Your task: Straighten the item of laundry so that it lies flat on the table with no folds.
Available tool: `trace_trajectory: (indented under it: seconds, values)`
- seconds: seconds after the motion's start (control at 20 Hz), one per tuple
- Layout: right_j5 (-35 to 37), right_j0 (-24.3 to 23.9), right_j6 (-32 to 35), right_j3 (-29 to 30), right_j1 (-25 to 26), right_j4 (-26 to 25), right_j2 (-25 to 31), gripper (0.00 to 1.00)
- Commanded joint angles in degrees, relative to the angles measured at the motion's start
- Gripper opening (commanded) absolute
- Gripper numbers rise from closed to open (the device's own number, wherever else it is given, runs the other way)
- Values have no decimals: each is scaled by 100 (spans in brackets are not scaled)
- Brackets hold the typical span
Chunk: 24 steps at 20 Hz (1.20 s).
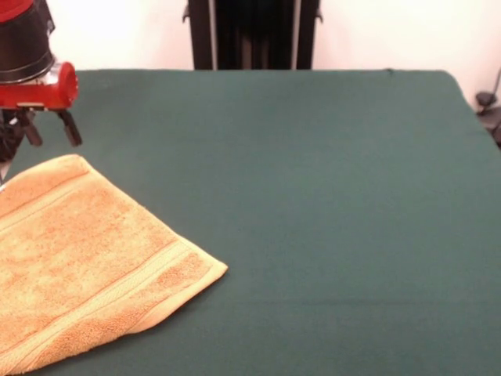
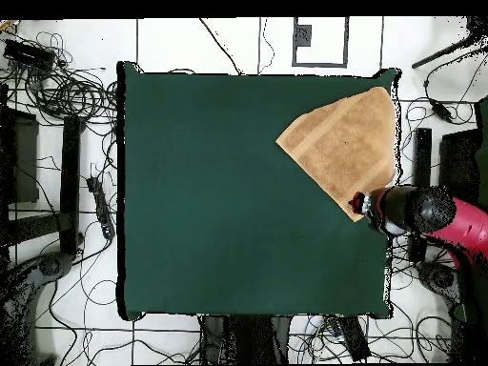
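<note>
Dark green table (image 1: 329,204) fills room's centre; towel (image 1: 78,258) at its corner, cabled floor (image 2: 57,95) around; gripper (image 1: 48,129) released, above towel's corner.

We see the orange-tan terry towel (image 2: 345,148) lying in a corner of the big dark green table (image 2: 219,191), the red and black arm (image 2: 429,214) beside it.
</note>
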Motion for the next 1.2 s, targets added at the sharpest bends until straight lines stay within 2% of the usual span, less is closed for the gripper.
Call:
trace_trajectory:
  seconds: [0.05,0.25,0.6,1.2]
  values:
    - [892,482,-919,-528,107,185,640,100]
    - [1205,648,-933,-974,314,188,644,100]
    - [705,941,-521,-1478,918,115,562,100]
    - [1019,1361,-668,-2563,1450,63,414,100]
